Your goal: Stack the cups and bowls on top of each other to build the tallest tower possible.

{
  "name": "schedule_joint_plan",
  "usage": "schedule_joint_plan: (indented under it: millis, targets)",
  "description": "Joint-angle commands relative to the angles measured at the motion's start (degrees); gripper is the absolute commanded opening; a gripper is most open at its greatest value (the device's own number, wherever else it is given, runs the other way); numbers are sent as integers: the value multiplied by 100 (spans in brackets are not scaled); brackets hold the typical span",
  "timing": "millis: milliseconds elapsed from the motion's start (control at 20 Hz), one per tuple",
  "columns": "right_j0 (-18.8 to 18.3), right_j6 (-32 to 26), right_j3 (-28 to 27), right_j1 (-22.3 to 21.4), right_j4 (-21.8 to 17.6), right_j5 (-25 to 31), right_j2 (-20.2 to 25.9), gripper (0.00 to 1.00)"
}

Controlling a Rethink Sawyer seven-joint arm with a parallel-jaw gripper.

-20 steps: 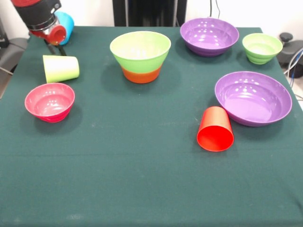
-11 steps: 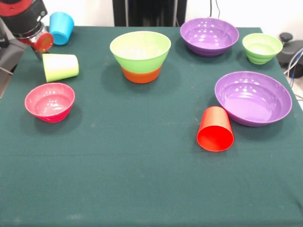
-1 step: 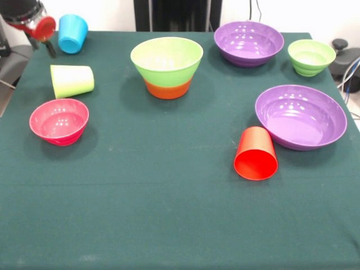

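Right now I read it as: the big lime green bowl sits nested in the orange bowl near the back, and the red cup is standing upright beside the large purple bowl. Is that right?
Not quite. The front view shows the red cup lying on its side, its open mouth facing the camera, beside the large purple bowl. The rest holds: the lime green bowl sits nested in the orange bowl near the back.

Only the lower end of the red and black robot arm (image 3: 22,12) shows, at about ten o'clock in the front view. Its thick cylindrical body is matte black, ringed at the bottom by a pale silver band and a thin red band. A round, flat red disc (image 3: 44,26) sits on its lower right. Below it jut two slim dark fingers (image 3: 50,48), tapered and slightly angled.
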Motion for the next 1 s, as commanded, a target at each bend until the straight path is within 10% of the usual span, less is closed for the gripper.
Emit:
schedule_joint_plan:
  millis: [50, 1000]
  targets:
    - [339, -1055, 135, -321, 138, 638, 193, 100]
    - [822, -875, -416, -87, 97, 866, 199, 100]
